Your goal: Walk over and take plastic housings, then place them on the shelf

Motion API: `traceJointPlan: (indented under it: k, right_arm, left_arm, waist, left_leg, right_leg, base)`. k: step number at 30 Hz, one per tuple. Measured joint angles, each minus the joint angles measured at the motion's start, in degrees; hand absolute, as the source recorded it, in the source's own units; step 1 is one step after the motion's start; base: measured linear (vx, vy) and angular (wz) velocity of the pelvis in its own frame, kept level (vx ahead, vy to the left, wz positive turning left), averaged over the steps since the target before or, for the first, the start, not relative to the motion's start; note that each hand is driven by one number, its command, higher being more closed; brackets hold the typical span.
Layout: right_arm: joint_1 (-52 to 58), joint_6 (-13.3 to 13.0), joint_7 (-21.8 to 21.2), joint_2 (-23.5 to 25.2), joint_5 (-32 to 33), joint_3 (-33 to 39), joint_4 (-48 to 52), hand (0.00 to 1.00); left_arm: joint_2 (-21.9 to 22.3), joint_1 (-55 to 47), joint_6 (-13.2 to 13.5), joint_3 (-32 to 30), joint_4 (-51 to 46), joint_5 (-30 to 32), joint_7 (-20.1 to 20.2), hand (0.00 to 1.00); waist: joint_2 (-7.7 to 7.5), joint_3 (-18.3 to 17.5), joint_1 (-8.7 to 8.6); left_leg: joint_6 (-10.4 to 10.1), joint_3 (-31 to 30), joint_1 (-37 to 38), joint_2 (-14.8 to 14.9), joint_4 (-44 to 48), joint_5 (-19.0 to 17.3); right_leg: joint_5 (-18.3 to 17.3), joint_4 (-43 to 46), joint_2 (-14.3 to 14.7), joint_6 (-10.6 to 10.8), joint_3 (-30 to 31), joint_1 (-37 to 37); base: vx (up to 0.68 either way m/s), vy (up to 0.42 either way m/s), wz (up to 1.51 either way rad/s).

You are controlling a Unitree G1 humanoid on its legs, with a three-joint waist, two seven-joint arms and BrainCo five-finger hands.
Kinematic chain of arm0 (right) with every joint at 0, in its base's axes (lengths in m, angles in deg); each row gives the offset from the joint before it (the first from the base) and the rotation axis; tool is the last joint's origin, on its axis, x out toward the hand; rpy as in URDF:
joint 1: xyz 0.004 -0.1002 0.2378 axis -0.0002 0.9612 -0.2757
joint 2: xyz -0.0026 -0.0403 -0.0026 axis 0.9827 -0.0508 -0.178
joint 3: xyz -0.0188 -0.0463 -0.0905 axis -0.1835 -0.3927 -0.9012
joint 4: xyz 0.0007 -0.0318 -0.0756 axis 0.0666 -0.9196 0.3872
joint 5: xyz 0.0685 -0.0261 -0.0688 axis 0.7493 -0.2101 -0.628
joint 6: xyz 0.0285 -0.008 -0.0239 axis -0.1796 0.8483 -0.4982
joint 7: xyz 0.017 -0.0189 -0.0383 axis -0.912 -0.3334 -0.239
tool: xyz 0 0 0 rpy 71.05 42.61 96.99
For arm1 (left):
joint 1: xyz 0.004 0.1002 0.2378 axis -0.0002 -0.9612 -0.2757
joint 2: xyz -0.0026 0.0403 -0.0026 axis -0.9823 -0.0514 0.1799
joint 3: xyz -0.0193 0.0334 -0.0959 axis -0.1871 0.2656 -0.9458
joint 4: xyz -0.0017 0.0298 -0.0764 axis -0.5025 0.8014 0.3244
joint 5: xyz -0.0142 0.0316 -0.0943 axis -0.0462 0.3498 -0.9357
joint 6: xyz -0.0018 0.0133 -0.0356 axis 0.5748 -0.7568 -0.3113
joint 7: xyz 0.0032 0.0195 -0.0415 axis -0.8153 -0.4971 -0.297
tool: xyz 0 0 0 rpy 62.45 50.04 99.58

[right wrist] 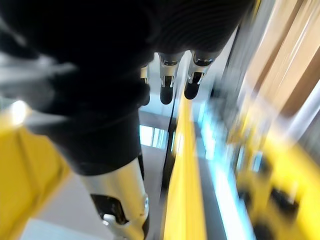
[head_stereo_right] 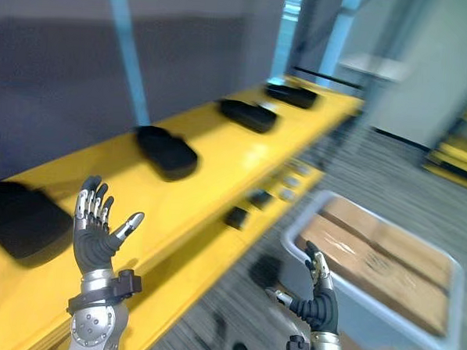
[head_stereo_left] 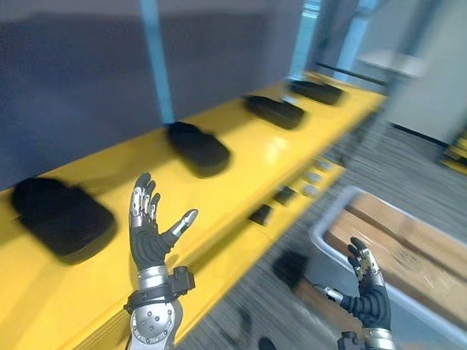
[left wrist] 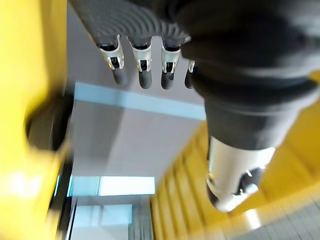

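Left hand (head_stereo_left: 148, 227): raised over the front part of the yellow shelf (head_stereo_left: 241, 171), fingers straight and upright, thumb spread to the side. It holds nothing. The left wrist view confirms this, with the fingers (left wrist: 145, 70) extended in a row and nothing between them.

Right hand (head_stereo_left: 366, 290): raised off the shelf to the right, over the grey floor (head_stereo_left: 352, 162) and in front of a grey tote (head_stereo_left: 329, 214). Its fingers are relaxed and upright with the thumb out, and it is empty. In the right wrist view its fingers (right wrist: 167, 82) are likewise extended.

The tote stands on the floor beside the shelf and holds brown cardboard (head_stereo_left: 410, 247).

Four black plastic housings lie in a spaced line along the shelf, none touched by either hand.
- The first housing (head_stereo_left: 59, 213) lies nearest, to the left of the left hand.
- The second housing (head_stereo_left: 197, 147) lies beyond the left hand.
- The third housing (head_stereo_left: 274, 111) lies farther along.
- The fourth housing (head_stereo_left: 316, 91) lies near the far end.

A grey wall panel (head_stereo_left: 66, 72) stands behind the shelf, crossed by a light blue post (head_stereo_left: 154, 53).
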Motion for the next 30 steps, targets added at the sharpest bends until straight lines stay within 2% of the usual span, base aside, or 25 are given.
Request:
traceJointPlan:
  k: [1,2,4,5,6,7,8,9,10,12,14,17,18,21,22,23,24,25,26,27,28,30]
  right_arm:
    - [-1.0,0.0,0.0,0.1,-0.8,1.5,-0.1,0.00]
    - [-1.7,-0.1,0.2,0.2,-1.5,3.3,-1.2,0.00]
    - [-2.5,-0.1,0.5,0.2,-2.7,5.8,-3.7,0.00]
    - [-3.2,0.0,0.8,0.2,-3.5,6.6,-5.2,0.00]
    - [-3.2,0.0,0.9,0.2,-3.5,6.8,-5.4,0.00]
    - [-3.2,0.0,0.9,0.3,-3.5,6.9,-5.6,0.00]
    - [-4.5,0.0,0.9,0.1,-3.5,7.2,-7.2,0.00]
    - [-5.1,0.3,0.9,-0.2,-3.5,7.6,-8.6,0.00]
    - [-5.4,0.5,0.8,-0.3,-3.5,7.9,-9.5,0.00]
    - [-5.2,0.7,0.7,0.3,-3.5,7.4,-10.1,0.00]
    - [-6.4,0.6,0.5,-0.4,-3.5,7.4,-12.6,0.00]
    - [-10.1,0.8,0.3,-2.6,-2.4,7.3,-26.6,0.00]
    - [-11.7,1.3,0.3,-3.1,-2.0,7.4,-33.4,0.00]
    - [-15.4,2.9,0.5,-3.8,-0.2,8.3,-48.7,0.00]
    - [-17.2,3.9,0.8,-4.2,0.9,9.5,-56.4,0.00]
    - [-18.5,4.6,0.9,-4.2,2.1,11.5,-62.6,0.00]
    - [-18.7,4.8,1.0,-3.8,2.8,12.4,-65.2,0.00]
    - [-19.0,5.1,1.0,-3.3,3.9,15.7,-70.3,0.00]
    - [-19.1,5.8,1.1,-4.5,4.7,20.2,-76.3,0.00]
    - [-19.0,6.3,1.2,-4.8,5.0,22.5,-78.8,0.00]
    - [-19.1,7.1,1.1,-5.8,5.7,26.7,-82.9,0.00]
    - [-18.0,8.6,0.7,-5.5,6.9,32.1,-86.9,0.00]
  left_arm:
    - [0.2,-0.3,0.0,-1.1,0.0,0.3,0.0,0.00]
    - [0.3,-0.3,0.0,-2.4,0.1,0.3,0.0,0.00]
    - [0.4,-0.5,0.1,-3.7,0.6,0.3,0.3,0.00]
    - [0.4,-1.4,0.1,-4.8,1.3,0.0,0.5,0.00]
    - [0.4,-1.9,0.1,-5.1,1.8,0.0,0.7,0.00]
    - [0.2,-2.7,0.0,-5.2,2.1,-0.1,1.1,0.00]
    - [0.7,-3.0,0.0,-5.4,3.6,-0.1,1.9,0.00]
    - [1.3,-3.2,-0.7,-5.1,4.6,-0.8,2.4,0.00]
    - [1.2,-3.6,-1.1,-4.8,4.8,-1.5,3.4,0.00]
    - [1.3,-3.4,-1.0,-6.3,5.3,-1.7,4.2,0.00]
    - [1.4,-3.4,-0.9,-8.2,9.1,-1.7,4.6,0.00]
    - [0.7,-2.1,-1.8,-10.8,24.2,-3.9,5.0,0.00]
    - [-0.4,-1.6,-2.8,-10.7,31.1,-4.9,5.1,0.00]
    - [-2.3,-0.2,-4.2,-10.8,44.0,-7.5,6.2,0.00]
    - [-2.7,0.6,-5.1,-11.4,50.1,-8.3,6.8,0.00]
    - [-2.3,1.4,-5.5,-13.5,56.8,-8.6,7.4,0.00]
    - [-3.2,1.9,-5.6,-15.0,60.0,-8.6,7.8,0.00]
    - [-5.2,2.8,-6.1,-17.1,66.3,-8.5,8.9,0.00]
    - [-5.0,3.5,-7.0,-18.2,72.5,-8.4,10.1,0.00]
    - [-4.8,3.3,-7.2,-19.2,74.7,-8.3,10.6,0.00]
    - [-4.5,3.4,-7.4,-21.7,78.4,-8.2,11.4,0.00]
    - [-4.5,2.0,-8.4,-26.0,83.3,-7.0,12.9,0.00]
  waist:
    - [0.80,0.4,-0.28]
    - [1.11,0.5,-0.46]
    - [0.84,0.0,-1.07]
    - [0.31,-0.7,-0.76]
    - [0.11,-1.3,-0.69]
    - [-1.21,-2.4,-0.69]
    - [-1.76,-3.2,-0.26]
    - [-1.17,-3.3,-0.11]
    - [0.10,-3.7,0.00]
    - [0.05,-3.9,0.04]
    - [0.22,-5.0,0.28]
    - [0.47,-5.7,0.60]
    - [0.66,-5.9,0.55]
    - [0.70,-5.9,0.64]
    - [1.86,-5.2,0.69]
    - [4.25,-4.1,0.83]
    - [3.15,-4.3,1.02]
    - [0.84,-4.0,1.35]
    - [2.29,-4.5,1.18]
    - [2.58,-4.6,1.20]
    - [3.89,-4.3,1.23]
    - [4.21,-4.1,1.22]
  left_leg:
    - [0.3,4.5,1.8,1.2,-2.5,2.0]
    - [0.1,8.0,2.8,2.2,-4.2,3.4]
    - [-0.5,11.3,3.0,3.2,-6.0,4.8]
    - [-1.0,13.3,2.9,3.3,-7.0,5.4]
    - [-1.6,13.7,2.2,3.2,-7.1,5.5]
    - [-2.7,13.7,1.0,2.4,-7.2,5.9]
    - [-3.9,12.4,-1.4,1.2,-7.4,7.3]
    - [-3.7,11.1,-1.4,0.8,-8.7,7.7]
    - [-3.7,9.1,-0.4,1.0,-10.8,8.8]
    - [-5.3,8.4,1.5,2.6,-12.8,9.9]
    - [-5.2,8.0,2.8,3.2,-14.3,10.5]
    - [-5.4,5.9,4.6,3.4,-16.0,11.6]
    - [-6.3,4.7,4.8,3.4,-16.5,12.2]
    - [-6.8,3.2,5.3,3.6,-18.0,13.3]
    - [-6.6,2.7,6.0,5.3,-17.8,14.1]
    - [-6.7,2.1,7.3,7.7,-17.8,14.1]
    - [-7.0,2.2,7.8,7.1,-17.8,14.2]
    - [-7.9,1.5,8.3,5.0,-16.6,13.5]
    - [-7.9,0.8,8.7,5.6,-17.5,13.0]
    - [-7.9,0.8,9.0,5.5,-18.4,13.1]
    - [-7.8,0.4,10.6,5.3,-20.1,13.2]
    - [-7.8,0.2,11.6,5.1,-21.1,13.2]
  right_leg:
    - [-9.1,9.5,0.0,-0.5,-3.4,0.7]
    - [-15.1,16.8,-0.9,1.5,-4.7,1.8]
    - [-19.9,21.1,-4.1,3.5,-5.6,6.2]
    - [-21.9,20.0,-6.4,5.2,-5.7,9.6]
    - [-22.7,18.1,-7.6,6.3,-5.6,11.4]
    - [-24.3,11.5,-8.7,8.6,-4.5,14.3]
    - [-25.4,1.9,-7.9,8.1,-2.9,16.1]
    - [-24.4,0.7,-7.4,8.5,-2.9,15.8]
    - [-22.0,-1.7,-5.3,6.3,-2.4,16.8]
    - [-21.4,-3.7,-2.9,6.1,-2.2,18.9]
    - [-21.3,-4.1,-1.8,6.2,-2.6,19.7]
    - [-20.8,-5.7,-1.2,6.8,-3.7,22.0]
    - [-20.8,-5.6,-1.2,6.8,-4.7,22.6]
    - [-20.8,-3.4,-1.1,6.7,-6.4,22.5]
    - [-20.9,3.3,-0.6,6.7,-7.4,20.1]
    - [-23.7,-3.2,1.7,6.4,-7.8,19.9]
    - [-19.2,-12.7,1.7,5.5,-7.8,22.1]
    - [-10.2,-15.7,-0.9,3.4,-8.7,22.2]
    - [-10.2,-15.8,-0.5,3.6,-9.7,23.0]
    - [-10.3,-16.0,-0.4,3.8,-10.0,23.2]
    - [-10.4,-16.6,-0.2,3.9,-10.4,24.2]
    - [-10.5,-16.6,-0.3,4.0,-10.7,25.1]
  base:
    - [-0.30,0.142,-1.94]
    - [-0.31,0.083,-1.83]
    - [-0.22,-0.059,-1.21]
    - [-0.12,-0.108,-0.96]
    - [-0.12,-0.152,-0.89]
    - [-0.17,-0.291,-0.77]
    - [-0.14,-0.258,-0.70]
    - [-0.06,-0.268,-0.71]
    - [0.06,-0.182,-0.43]
    - [0.09,-0.197,-0.29]
    - [0.11,-0.141,-0.07]
    - [0.11,-0.049,0.17]
    - [0.08,-0.007,0.35]
    - [0.07,0.010,0.39]
    - [0.02,-0.017,0.24]
    - [-0.07,0.004,0.16]
    - [-0.16,0.003,0.17]
    - [-0.08,-0.014,0.33]
    - [0.00,-0.037,0.36]
    - [0.14,0.026,0.30]
    - [0.11,0.097,0.15]
    - [0.07,0.089,0.10]
